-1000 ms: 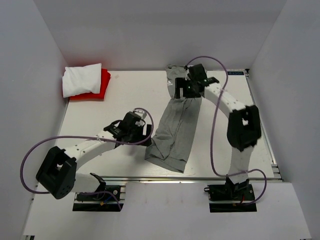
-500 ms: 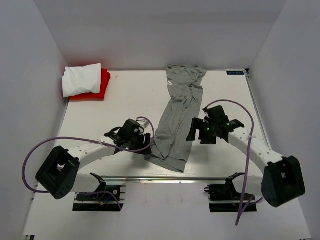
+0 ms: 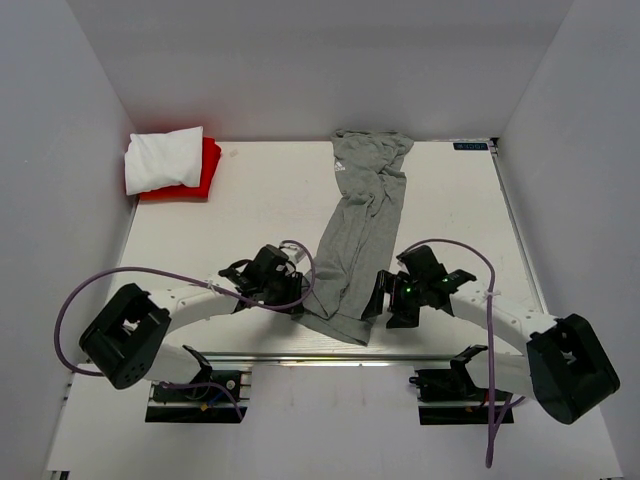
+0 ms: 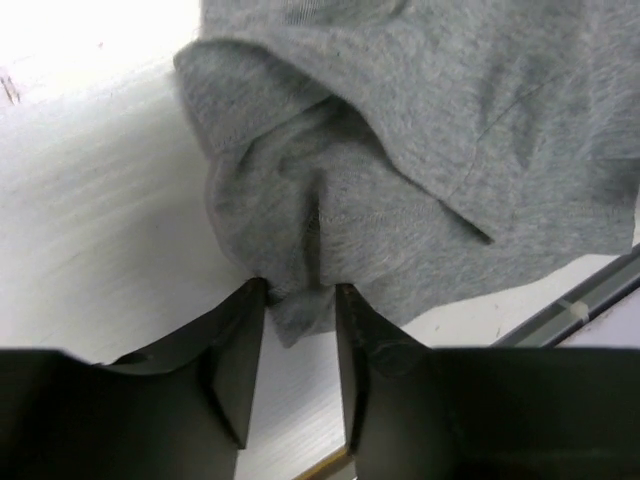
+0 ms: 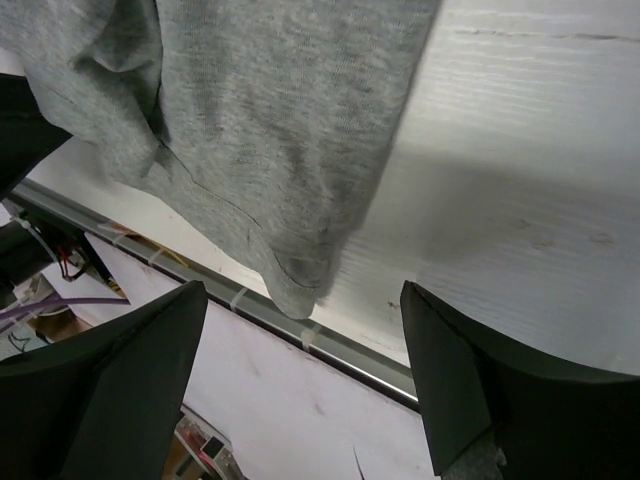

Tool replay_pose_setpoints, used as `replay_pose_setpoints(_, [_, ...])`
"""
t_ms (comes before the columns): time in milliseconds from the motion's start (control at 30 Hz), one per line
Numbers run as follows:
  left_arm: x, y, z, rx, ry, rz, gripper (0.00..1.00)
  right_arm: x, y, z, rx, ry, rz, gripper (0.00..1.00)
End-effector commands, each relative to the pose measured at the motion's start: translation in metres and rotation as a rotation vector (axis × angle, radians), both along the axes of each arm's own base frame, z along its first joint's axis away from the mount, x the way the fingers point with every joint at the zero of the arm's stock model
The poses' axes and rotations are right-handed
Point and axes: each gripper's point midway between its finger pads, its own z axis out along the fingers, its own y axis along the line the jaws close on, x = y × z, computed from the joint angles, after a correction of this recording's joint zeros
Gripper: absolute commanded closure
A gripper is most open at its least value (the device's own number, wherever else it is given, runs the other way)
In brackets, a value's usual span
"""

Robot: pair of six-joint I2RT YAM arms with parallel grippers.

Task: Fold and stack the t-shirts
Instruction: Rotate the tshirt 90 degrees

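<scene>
The grey shirt [image 3: 355, 235], soft heathered knit, lies in a long rumpled strip down the pale surface [image 3: 250, 200]. The left gripper [image 4: 300, 310] has its jaws closing on the bunched hem corner; the right gripper [image 5: 300, 290], jaws wide, hovers over the other corner.

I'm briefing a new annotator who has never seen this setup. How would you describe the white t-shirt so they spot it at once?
Find the white table and go to its far left corner. The white t-shirt is the puffy top layer there, resting on the red t-shirt. Unlike the long grey t-shirt stretched down the middle, it is folded small.
</scene>
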Motion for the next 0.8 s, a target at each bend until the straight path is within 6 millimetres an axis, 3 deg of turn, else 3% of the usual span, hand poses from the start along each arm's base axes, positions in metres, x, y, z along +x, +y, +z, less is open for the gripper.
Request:
replay_pose_setpoints(0, [0.001,-0.004,-0.005,0.000,-0.018,-0.011,0.57,-0.003,0.017,-0.002,0.065,0.012,0.006,0.18])
replay_pose_setpoints(100, [-0.002,-0.007,-0.012,-0.007,-0.011,-0.007,0.60,-0.008,0.021,-0.014,0.050,0.041,0.022,0.18])
replay_pose_setpoints(267, [-0.010,-0.012,-0.022,-0.024,0.007,-0.028,0.75,-0.012,0.027,-0.023,0.051,0.042,0.023,0.23])
replay_pose_setpoints(367, [-0.010,-0.014,-0.023,-0.015,-0.001,-0.039,1.00,-0.011,0.025,-0.030,0.032,0.051,0.006,0.35])
replay_pose_setpoints(400, [-0.007,-0.017,-0.020,-0.021,-0.008,-0.039,1.00,-0.015,0.025,-0.035,0.018,0.067,0.015,0.40])
replay_pose_setpoints(467, [-0.005,-0.017,-0.016,-0.026,-0.024,-0.034,1.00,-0.014,0.026,-0.038,0.006,0.067,0.009,0.63])
replay_pose_setpoints(533, [-0.005,-0.017,-0.004,-0.045,-0.044,-0.034,1.00,-0.015,0.021,-0.042,-0.028,0.063,-0.009,1.00])
replay_pose_setpoints(633, [-0.021,-0.011,0.002,-0.069,-0.025,-0.040,1.00,-0.018,0.022,-0.037,-0.019,0.045,0.003,1.00])
replay_pose_setpoints(667, [-0.025,-0.013,0.012,-0.109,-0.027,-0.036,1.00,-0.017,0.024,-0.030,0.003,0.019,0.013,1.00])
replay_pose_setpoints(767, [-0.051,-0.012,0.018,-0.158,0.048,-0.070,1.00,-0.026,0.020,-0.020,-0.009,0.004,0.053,1.00])
